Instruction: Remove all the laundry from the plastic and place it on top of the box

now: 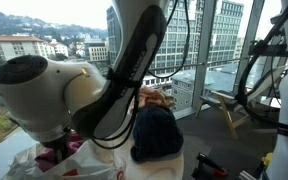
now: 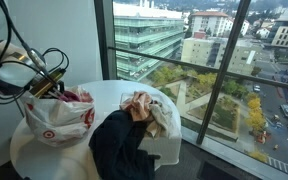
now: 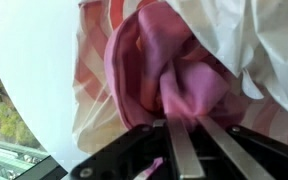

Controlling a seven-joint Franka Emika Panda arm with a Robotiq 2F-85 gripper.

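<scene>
A white plastic bag (image 2: 64,122) with red logos stands on the round white table; it also shows in an exterior view (image 1: 24,166). My gripper (image 2: 50,88) reaches into its mouth. In the wrist view the two fingers (image 3: 184,123) are pressed together on a fold of pink cloth (image 3: 164,65) lying in the bag. The white box (image 2: 172,148) next to the bag carries a dark navy garment (image 2: 122,148) and a beige-orange cloth (image 2: 144,108). Both also show in an exterior view, the navy garment (image 1: 156,135) below the orange cloth (image 1: 156,97).
The table (image 2: 109,92) stands against a floor-to-ceiling window (image 2: 214,70) with a white wall on one side. The arm's own links (image 1: 94,85) fill the foreground of an exterior view. A wooden-framed armchair (image 1: 229,105) and dark gear stand on the floor beyond.
</scene>
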